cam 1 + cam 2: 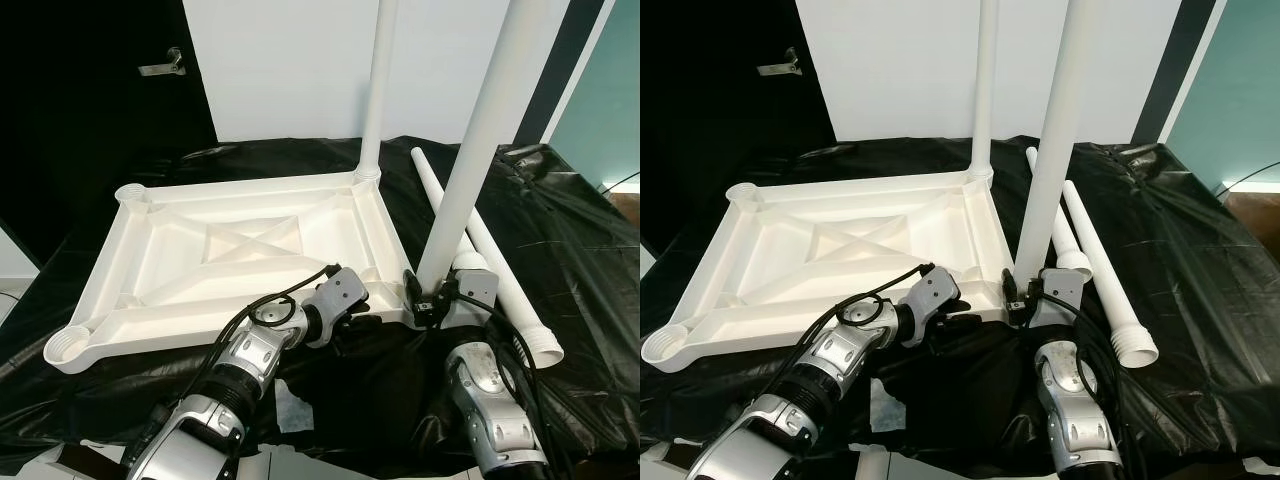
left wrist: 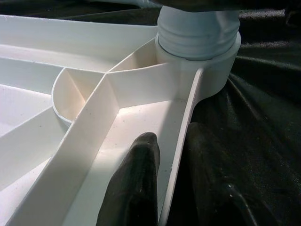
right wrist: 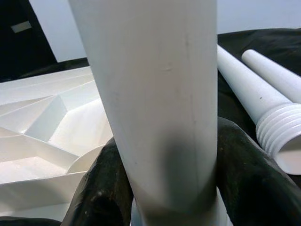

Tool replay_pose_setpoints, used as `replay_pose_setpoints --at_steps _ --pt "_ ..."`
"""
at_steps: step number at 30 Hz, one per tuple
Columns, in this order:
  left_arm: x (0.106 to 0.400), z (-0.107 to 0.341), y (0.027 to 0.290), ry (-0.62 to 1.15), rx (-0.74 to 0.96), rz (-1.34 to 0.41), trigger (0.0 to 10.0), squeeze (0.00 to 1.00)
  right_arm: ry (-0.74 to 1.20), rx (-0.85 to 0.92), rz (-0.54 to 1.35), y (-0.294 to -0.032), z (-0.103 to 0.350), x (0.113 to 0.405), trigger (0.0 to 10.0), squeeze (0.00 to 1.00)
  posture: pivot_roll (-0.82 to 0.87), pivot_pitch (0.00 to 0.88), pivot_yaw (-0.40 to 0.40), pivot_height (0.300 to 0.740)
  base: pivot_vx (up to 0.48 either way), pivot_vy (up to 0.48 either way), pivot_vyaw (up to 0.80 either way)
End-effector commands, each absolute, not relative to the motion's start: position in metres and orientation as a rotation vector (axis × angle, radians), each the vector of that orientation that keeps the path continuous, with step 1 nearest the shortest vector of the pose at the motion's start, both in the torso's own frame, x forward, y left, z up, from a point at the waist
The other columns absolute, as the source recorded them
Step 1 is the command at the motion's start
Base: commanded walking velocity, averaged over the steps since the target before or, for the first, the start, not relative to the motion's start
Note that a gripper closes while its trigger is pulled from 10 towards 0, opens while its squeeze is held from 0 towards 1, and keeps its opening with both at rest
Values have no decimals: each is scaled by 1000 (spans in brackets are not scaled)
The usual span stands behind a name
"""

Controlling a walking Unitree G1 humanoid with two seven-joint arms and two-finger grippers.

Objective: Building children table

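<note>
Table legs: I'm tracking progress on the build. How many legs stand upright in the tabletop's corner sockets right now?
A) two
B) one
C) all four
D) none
A: one leg stands at the far corner and another leg at the near corner, gripped by the right gripper; two more legs lie on the black sheet beside the tabletop.

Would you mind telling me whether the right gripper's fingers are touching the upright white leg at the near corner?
Touching. In the right wrist view both black fingers press against the sides of the upright leg, with no gap showing.
</note>
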State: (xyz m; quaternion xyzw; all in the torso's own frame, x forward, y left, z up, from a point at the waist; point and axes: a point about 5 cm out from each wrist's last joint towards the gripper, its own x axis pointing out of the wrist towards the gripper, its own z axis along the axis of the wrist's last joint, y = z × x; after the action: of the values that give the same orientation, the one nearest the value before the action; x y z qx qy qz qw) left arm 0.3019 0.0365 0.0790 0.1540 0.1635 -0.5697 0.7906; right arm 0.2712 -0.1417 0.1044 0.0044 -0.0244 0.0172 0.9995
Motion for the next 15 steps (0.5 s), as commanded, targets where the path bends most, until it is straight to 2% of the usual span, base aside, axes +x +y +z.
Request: replay_pose_setpoints --at_steps 1,3,4,5,7,11,12,13,14,15 --pt "275 36 40 582 311 -1290 10000 0 15 4 4 -146 95 273 10000 0 -64 0 -5 740 0 0 0" --pt "275 36 40 581 310 -1290 10000 0 24 -2 25 -144 94 273 10000 0 -65 0 -6 740 0 0 0" --pt "275 36 40 580 308 -1291 10000 0 29 0 55 -142 94 274 10000 333 -65 0 -7 740 0 0 0" --pt "274 35 40 581 307 -1291 10000 0 27 14 93 -141 97 275 10000 1000 -65 0 -7 740 0 0 0" --pt "274 35 40 581 307 -1291 10000 0 23 24 117 -140 99 275 10000 1000 -65 0 -7 740 0 0 0" --pt "272 34 39 585 306 -1297 10000 0 -45 -54 287 -138 117 278 10000 1000 -80 0 -9 740 0 0 0" --pt "272 34 39 586 307 -1299 10000 0 -53 -74 328 -139 121 280 10000 467 -81 0 -9 740 0 0 0" --pt "272 34 38 586 307 -1300 10000 0 -55 -96 384 -140 124 281 10000 0 -82 0 -11 740 0 0 0" --pt "272 34 38 586 307 -1300 10000 0 -55 -96 384 -140 124 281 10000 0 -82 0 -11 740 0 0 0" --pt "272 34 38 585 306 -1303 10000 0 -16 -96 477 -141 126 282 10000 0 -82 0 -11 740 0 0 0"
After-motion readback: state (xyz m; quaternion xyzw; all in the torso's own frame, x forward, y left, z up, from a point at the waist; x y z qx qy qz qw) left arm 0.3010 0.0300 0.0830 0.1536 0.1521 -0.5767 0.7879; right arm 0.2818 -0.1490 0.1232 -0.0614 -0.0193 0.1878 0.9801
